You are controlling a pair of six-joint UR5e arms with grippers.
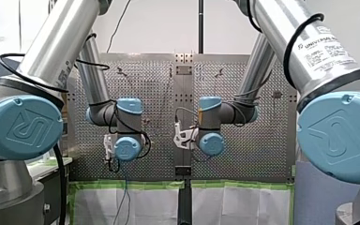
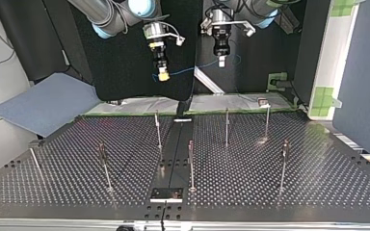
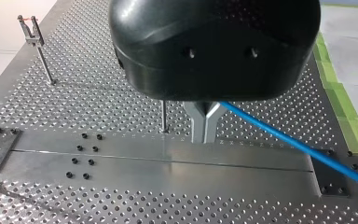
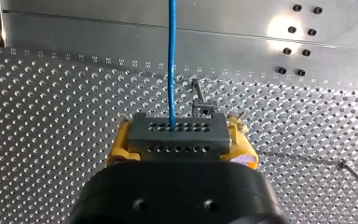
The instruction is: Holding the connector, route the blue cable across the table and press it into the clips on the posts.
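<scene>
ok so front view, starting from the left: my left arm [image 1: 96, 79] comes in high, bends at the elbow and drops its wrist over the table [image 1: 258, 154], a bit left of the middle. Its wrist view has the left gripper [image 3: 204, 137] pointing pretty much straight down at the centre strip [image 3: 121, 158]. The metal fingers are pinched narrow so the tips meet, and the cable [image 3: 279, 135] comes out of the little fork just above those tips. From there it runs off to one side, clear of the table. One thin post [image 3: 164, 116] stands just beside the fingers, and another further off has a forked clip [image 3: 30, 30] on top. My right arm [image 1: 258, 70] mirrors the left one, wrist just right of the middle, so the two wrists are near each other but apart. The right gripper [image 4: 181, 142] looks down at the table too. It's clamped on the connector [image 4: 177, 126], a grey block with two rows of holes squeezed between the yellow pads [image 4: 115, 147]. The cable leaves the connector's front face and heads straight ahead over the strip. In the top view the sides are flipped, so the right gripper is left of centre and the left gripper right of centre. Both hang up in the air, with the cable sagging in a shallow curve between them. More posts [image 2: 105, 166] stand across the table down below, and the cable is well above them, not in any clip yet.
</scene>
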